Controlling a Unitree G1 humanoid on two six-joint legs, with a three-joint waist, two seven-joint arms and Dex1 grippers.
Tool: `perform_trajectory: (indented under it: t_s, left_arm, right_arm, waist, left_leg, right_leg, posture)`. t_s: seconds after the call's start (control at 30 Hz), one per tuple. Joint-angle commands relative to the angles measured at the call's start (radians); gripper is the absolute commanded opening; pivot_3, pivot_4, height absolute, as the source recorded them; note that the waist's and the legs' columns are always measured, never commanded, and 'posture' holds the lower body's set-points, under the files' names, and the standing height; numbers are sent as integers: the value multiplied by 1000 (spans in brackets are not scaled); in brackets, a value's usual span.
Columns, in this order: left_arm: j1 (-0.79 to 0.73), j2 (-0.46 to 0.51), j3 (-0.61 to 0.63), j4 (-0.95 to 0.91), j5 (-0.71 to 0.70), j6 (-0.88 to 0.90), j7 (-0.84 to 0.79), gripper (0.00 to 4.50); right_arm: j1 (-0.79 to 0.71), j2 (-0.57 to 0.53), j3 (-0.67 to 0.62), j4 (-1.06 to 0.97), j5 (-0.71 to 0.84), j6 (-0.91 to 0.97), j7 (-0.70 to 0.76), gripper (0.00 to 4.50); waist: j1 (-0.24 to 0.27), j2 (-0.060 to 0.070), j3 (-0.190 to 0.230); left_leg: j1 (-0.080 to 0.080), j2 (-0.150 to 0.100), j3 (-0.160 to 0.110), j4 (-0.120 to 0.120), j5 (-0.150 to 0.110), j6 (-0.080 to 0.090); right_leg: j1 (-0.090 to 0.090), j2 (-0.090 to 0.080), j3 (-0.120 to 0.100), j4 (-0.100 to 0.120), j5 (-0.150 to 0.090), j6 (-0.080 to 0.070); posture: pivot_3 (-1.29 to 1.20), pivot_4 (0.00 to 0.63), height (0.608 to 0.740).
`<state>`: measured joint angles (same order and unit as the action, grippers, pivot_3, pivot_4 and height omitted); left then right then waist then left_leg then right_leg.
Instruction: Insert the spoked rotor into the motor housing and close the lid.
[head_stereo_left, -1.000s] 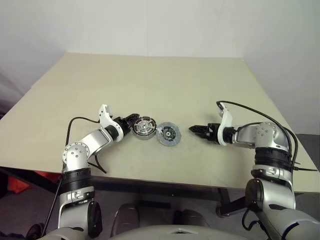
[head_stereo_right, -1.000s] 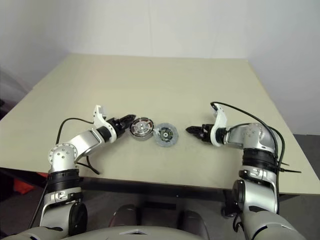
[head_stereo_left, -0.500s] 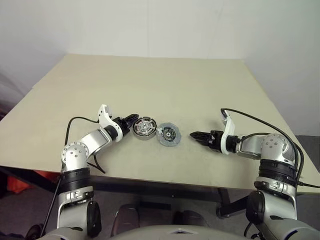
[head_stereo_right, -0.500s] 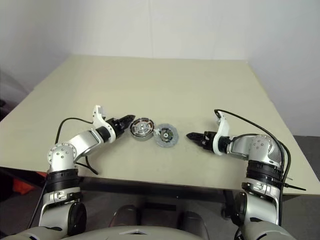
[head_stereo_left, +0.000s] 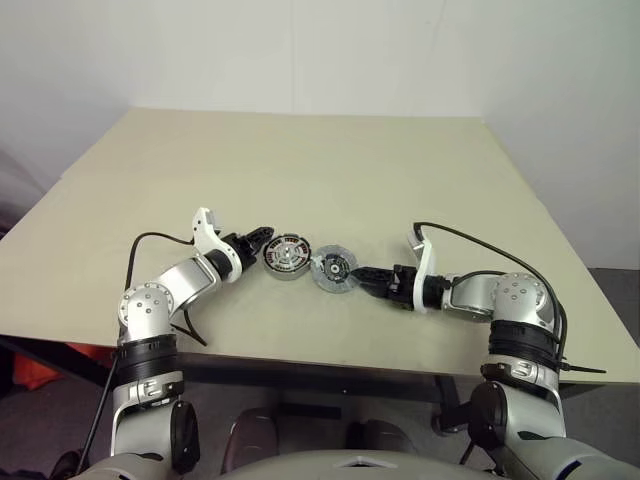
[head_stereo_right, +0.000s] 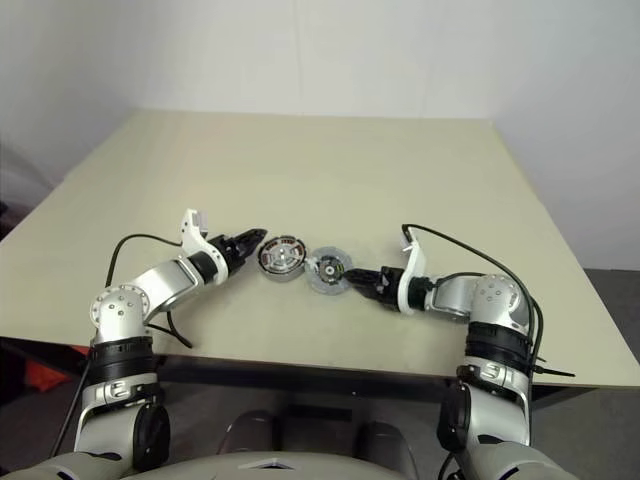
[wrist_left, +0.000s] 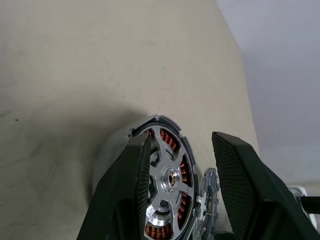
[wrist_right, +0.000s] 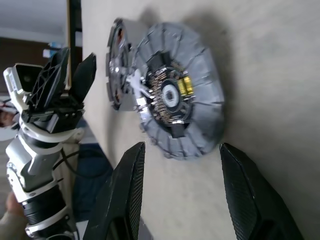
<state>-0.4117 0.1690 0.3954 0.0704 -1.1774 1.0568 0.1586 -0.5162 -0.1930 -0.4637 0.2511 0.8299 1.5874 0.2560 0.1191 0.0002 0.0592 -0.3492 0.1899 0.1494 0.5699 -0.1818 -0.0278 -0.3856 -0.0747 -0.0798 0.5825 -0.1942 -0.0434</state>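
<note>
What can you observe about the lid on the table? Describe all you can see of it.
The lid is a grey, metal-looking disc with a notched, segmented rim and a dark centre hole ringed by small coppery and yellow parts. It lies flat on the table, right beside the motor housing, which seems to carry the spoked rotor. The right gripper, fingers open, points at its edge; contact can't be confirmed.

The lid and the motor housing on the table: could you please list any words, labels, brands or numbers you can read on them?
None can be read.
The lid bears no printed text: grey ribbed face, dark centre, a small yellow part.
The motor housing shows bare metal and copper windings, no marking.
</note>
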Motion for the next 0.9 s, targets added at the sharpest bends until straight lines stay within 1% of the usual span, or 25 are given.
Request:
perform_trajectory:
  t_s: [0.03,0.17,0.33,0.5,0.9]
  left_arm:
    - [-22,7,14,-26,-11,-1,-1,2047]
    - [-22,6,14,-28,-11,-2,1,2047]
    - [-20,6,15,-26,-9,-4,-1,2047]
    - [-21,-1,10,-19,0,-6,-6,2047]
    - [-24,-4,7,-8,21,-3,-19,2047]
  right_arm:
    - [-45,44,-2,25,-14,26,-18,2656]
    - [-75,64,-21,29,-38,23,-23,2656]
    - [-99,48,-45,21,-47,27,-6,2656]
    - [-125,40,-51,-9,-13,27,10,2656]
    - [-163,64,-53,-68,25,27,-8,2656]
  waist:
    - [0,0,0]
    - [0,1,0]
    - [7,1,1]
    - [7,1,1]
    - [7,1,1]
  left_leg:
    - [0,0,0,0,0,0]
    - [0,0,0,0,0,-1]
    - [-2,-1,0,0,0,0]
    - [-2,-1,0,0,0,0]
    - [-2,-1,0,0,0,0]
  right_leg:
    - [0,0,0,0,0,0]
    - [-1,0,0,0,0,0]
    - [-1,0,1,0,0,0]
    - [-1,0,1,0,0,0]
    - [-1,0,1,1,0,0]
  posture:
    - [0,0,740]
    - [0,0,740]
    - [0,0,740]
    - [0,0,740]
    - [0,0,740]
